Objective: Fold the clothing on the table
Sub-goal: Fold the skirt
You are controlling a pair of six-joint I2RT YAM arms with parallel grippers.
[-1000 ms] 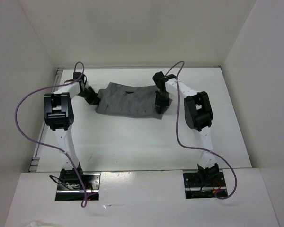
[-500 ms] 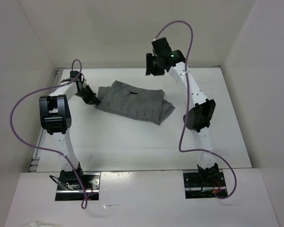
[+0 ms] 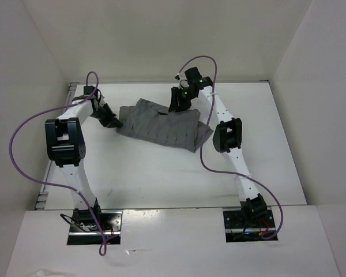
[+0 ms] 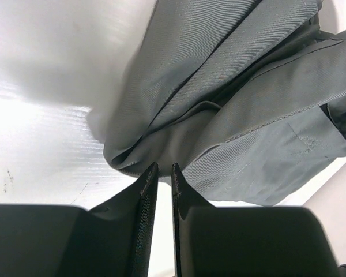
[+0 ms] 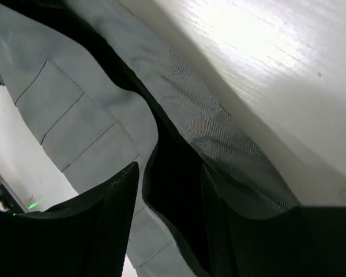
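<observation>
My left claw [image 4: 160,167] stands only a slit apart with nothing between its fingers, and the tips sit right at the bunched left edge of the grey garment [image 4: 236,98]. My right claw [image 5: 168,173] is part open and released over the garment's far edge. I cannot tell whether it touches the cloth. The garment lies wrinkled in a rough band on the far half of the white table [image 3: 161,173], between my two arms.

Plain white walls [image 3: 161,34] close in the space on three sides. A white front ledge [image 3: 173,248] carries two black mounting plates [image 3: 114,222]. The light is soft and even.
</observation>
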